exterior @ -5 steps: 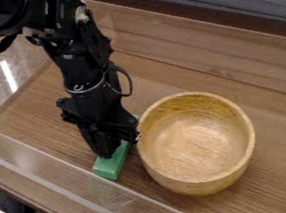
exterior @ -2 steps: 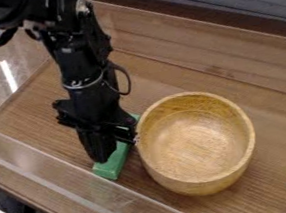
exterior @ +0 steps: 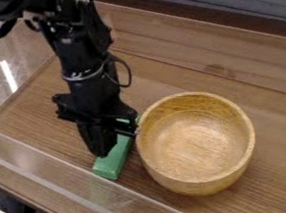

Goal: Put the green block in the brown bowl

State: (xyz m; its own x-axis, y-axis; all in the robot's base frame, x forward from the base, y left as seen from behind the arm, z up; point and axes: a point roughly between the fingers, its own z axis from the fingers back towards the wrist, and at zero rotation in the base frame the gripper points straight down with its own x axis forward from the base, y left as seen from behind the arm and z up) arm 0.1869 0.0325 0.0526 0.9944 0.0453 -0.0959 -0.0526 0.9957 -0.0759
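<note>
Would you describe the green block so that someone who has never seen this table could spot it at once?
Find the wide, round wooden bowl on the table. Just beside its left edge in the picture, below the black gripper, lies the block: a small flat bar, bright green against the brown wood.

Black robot arm reaching down, gripper (exterior: 112, 148) low and shut

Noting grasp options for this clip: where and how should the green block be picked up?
Probably across its narrow width, near the middle of the green block, coming from above with one of the jaws along each long side. It lies flat and elongated, and the brown bowl stands close on one side, so room for that finger looks tight.
</note>
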